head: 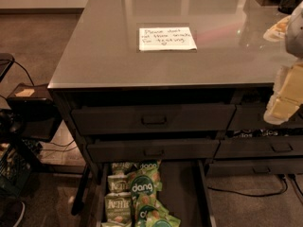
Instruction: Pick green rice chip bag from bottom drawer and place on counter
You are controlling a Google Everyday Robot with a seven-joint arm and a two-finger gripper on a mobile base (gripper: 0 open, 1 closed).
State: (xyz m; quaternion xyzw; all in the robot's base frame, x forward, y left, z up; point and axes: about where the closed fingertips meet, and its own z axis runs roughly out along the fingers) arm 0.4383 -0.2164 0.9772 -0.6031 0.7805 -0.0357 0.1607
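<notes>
The bottom drawer point(184, 193) is pulled open at the foot of the dark cabinet. Inside it, on the left side, lies a bright green rice chip bag point(142, 189) with white "dang" lettering. A second "dang" bag point(148, 166) sits just behind it, and more green bags overlap in front. Paler "Kettle" bags point(118, 206) lie to its left. The glossy grey counter point(109, 51) fills the upper part of the view. My gripper point(284, 100) is pale and hangs at the right edge, level with the counter's front edge, far up and right of the bags.
A white handwritten note point(166, 38) lies on the counter's middle. Two handled drawers point(154, 119) stand shut above the open one, with more drawers point(281, 147) to the right. A black box point(33, 110), a crate point(9, 174) and cables point(246, 193) sit on the floor around the cabinet.
</notes>
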